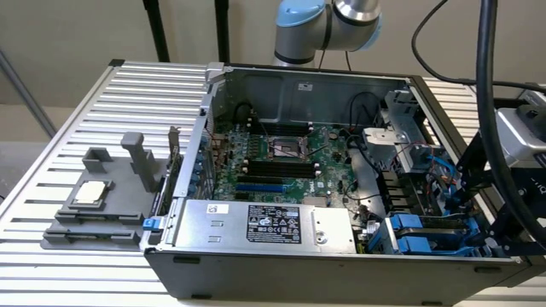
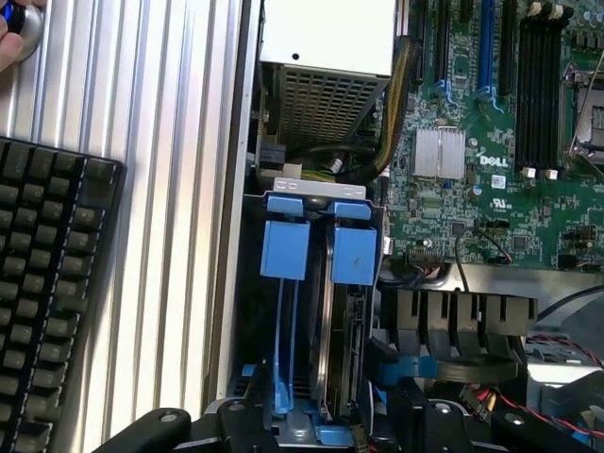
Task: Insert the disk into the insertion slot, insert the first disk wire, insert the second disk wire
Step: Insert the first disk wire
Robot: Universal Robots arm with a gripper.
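Ext view: PC case (image 1: 341, 268) open on ribbed table (image 1: 85, 275). Gripper (image 1: 499, 220) hangs over insertion slot (image 1: 422, 233) at ext view's right, next to PSU (image 1: 265, 224). Wrist view: jaws spread wide, nothing in them, black fingers (image 2: 156, 427) flank the slot. Disk (image 2: 338, 330) sits on edge inside slot, blue tabs (image 2: 354, 255) on top. Kbd (image 2: 47, 283) on table.
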